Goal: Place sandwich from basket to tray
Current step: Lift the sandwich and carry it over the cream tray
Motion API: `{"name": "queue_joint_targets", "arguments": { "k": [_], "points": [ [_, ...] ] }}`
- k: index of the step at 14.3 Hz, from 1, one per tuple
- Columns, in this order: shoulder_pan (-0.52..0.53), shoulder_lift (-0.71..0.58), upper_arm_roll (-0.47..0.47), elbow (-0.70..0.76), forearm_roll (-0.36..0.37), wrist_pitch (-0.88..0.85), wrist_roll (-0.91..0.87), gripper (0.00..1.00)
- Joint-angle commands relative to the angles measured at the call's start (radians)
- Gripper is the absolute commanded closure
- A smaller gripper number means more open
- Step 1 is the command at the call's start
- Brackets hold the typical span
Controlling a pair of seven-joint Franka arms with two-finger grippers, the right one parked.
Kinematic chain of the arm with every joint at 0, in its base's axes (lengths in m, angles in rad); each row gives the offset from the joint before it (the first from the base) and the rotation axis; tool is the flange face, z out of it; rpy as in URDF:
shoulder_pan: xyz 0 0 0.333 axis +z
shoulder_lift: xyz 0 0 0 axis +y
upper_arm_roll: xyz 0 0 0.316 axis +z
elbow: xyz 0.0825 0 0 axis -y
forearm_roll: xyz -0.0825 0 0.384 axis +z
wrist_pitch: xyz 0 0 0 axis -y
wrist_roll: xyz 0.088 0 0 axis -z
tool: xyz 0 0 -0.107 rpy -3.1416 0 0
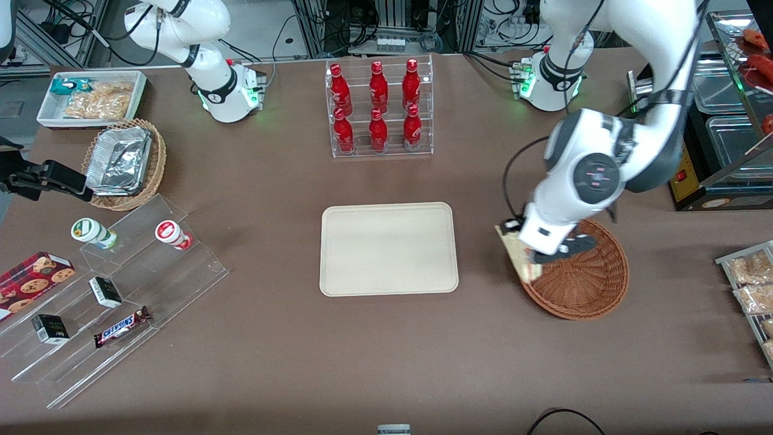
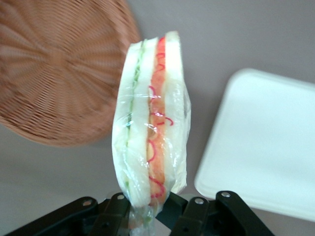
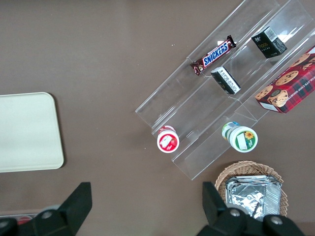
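My left gripper [image 1: 531, 257] is shut on the plastic-wrapped sandwich [image 1: 517, 254], held lifted over the rim of the reddish-brown wicker basket [image 1: 589, 284] on the side nearer the tray. In the left wrist view the sandwich [image 2: 151, 123] stands on edge between the black fingers [image 2: 115, 211], its green and red filling showing. The basket [image 2: 54, 73] looks empty in that view. The cream-beige tray [image 1: 388, 248] lies flat and empty at the table's middle; it also shows in the left wrist view [image 2: 266, 142] and the right wrist view [image 3: 27, 132].
A clear rack of red bottles [image 1: 378, 106] stands farther from the camera than the tray. Toward the parked arm's end are a tan basket with foil containers [image 1: 124, 163], a white snack bin [image 1: 90, 96] and clear stepped shelves with snacks [image 1: 115, 302]. Packaged snacks [image 1: 752, 284] lie at the working arm's end.
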Motion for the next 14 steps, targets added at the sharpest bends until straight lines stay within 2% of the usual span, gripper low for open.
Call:
{"name": "queue_joint_targets", "arguments": {
  "k": [1, 6, 14],
  "points": [
    [-0.138, 0.100, 0.014, 0.131, -0.024, -0.019, -0.122, 0.94],
    [-0.284, 0.298, 0.014, 0.332, -0.026, -0.015, -0.247, 0.93],
    [-0.410, 0.412, 0.015, 0.363, -0.021, 0.120, -0.258, 0.90]
  ]
}}
